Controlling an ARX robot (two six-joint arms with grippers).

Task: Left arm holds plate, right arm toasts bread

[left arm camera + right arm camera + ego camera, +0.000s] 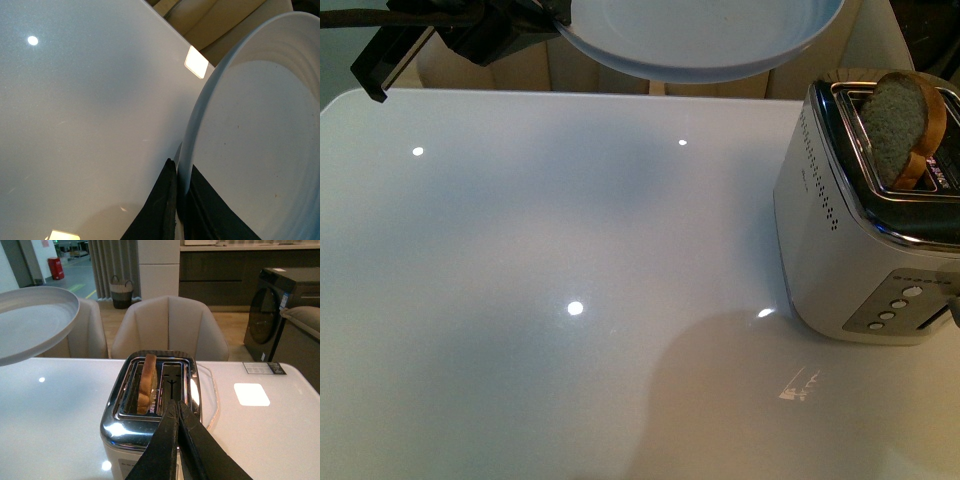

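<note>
— While the left end effector (552, 24) pinches the rim of the round pale grey-blue plate (700, 40), how far along is the job?

— Partway, by my judgement. The plate hangs above the glossy white counter (520, 300), reaching out from that end effector, and it carries nothing. The slice of light brown wholemeal bread (900, 125) stands in one slot of the shiny chrome two-slot toaster (840, 230), its rounded top well clear of the slot.

— And the right end effector (177, 412)?

— Pressed together on nothing, with the bread just ahead of its tips and a little to one side.

— So what is left?

— I cannot tell whether the slice is browned. It rides high, so toasting may not be started. It is certainly not on the plate yet.

— Do the views differ?

— The left wrist view shows the rim clamped between the black fingers (160, 210), a grip the front view barely catches. The right wrist view shows the second slot empty. Only the front view shows the toaster's round buttons (900, 303), and I make out no right arm there.
</note>
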